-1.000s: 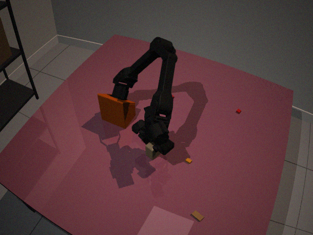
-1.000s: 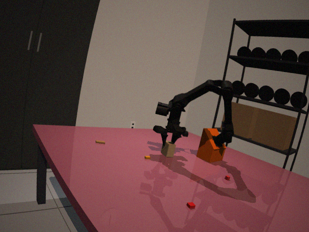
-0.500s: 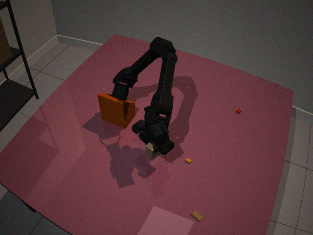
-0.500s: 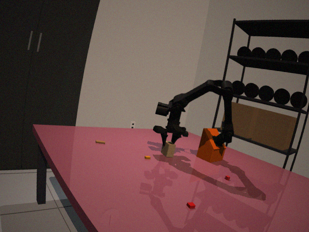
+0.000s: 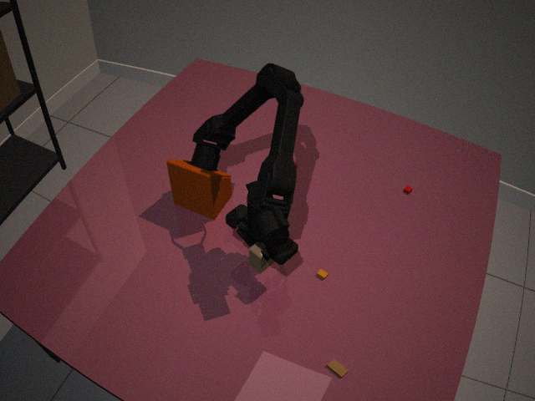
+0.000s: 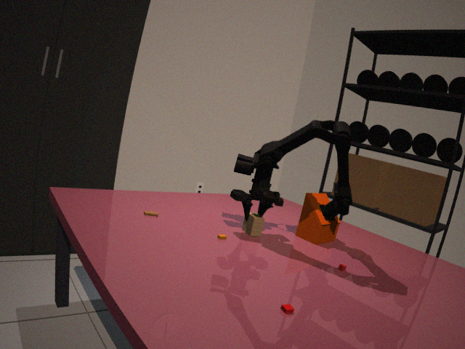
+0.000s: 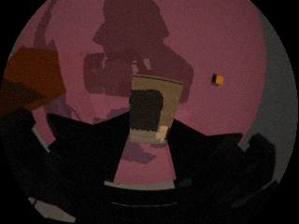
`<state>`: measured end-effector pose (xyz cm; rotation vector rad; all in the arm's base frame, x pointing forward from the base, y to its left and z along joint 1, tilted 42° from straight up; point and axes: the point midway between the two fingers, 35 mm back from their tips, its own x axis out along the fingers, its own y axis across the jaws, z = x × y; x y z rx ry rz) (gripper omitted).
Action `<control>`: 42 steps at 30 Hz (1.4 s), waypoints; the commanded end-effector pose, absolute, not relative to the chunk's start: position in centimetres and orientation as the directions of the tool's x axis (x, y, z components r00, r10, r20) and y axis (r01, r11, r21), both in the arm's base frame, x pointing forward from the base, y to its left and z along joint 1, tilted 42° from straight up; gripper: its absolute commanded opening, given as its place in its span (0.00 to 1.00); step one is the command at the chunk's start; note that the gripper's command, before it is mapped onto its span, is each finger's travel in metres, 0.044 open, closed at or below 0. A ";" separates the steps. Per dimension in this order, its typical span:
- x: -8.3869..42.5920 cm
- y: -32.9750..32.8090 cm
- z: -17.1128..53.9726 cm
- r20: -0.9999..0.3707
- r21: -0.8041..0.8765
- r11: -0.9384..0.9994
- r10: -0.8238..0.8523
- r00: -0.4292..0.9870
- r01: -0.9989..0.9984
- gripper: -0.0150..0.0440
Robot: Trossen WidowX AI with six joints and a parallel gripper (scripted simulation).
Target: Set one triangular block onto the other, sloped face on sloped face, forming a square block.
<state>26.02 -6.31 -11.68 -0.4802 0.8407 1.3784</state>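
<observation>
A storeroom or workshop: a black metal shelving rack at 3 o'clock in the exterior view carries rows of dark balls and a cardboard box; dark double-door cabinet at 9 o'clock; grey tiled floor; plain walls.
</observation>
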 end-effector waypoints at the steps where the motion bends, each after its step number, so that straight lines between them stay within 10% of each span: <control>1: 26.0 -6.3 -11.7 -0.755 0.171 0.165 0.655 -0.022 -0.971 0.25; 5: 26.1 -6.3 -11.7 -0.754 0.173 0.170 0.656 -0.020 -0.970 0.25; 22: 26.0 -6.3 -11.7 -0.756 0.171 0.164 0.655 -0.023 -0.971 1.00; 42: 26.3 -13.6 -3.4 -0.758 0.173 0.165 0.651 -0.024 -0.971 1.00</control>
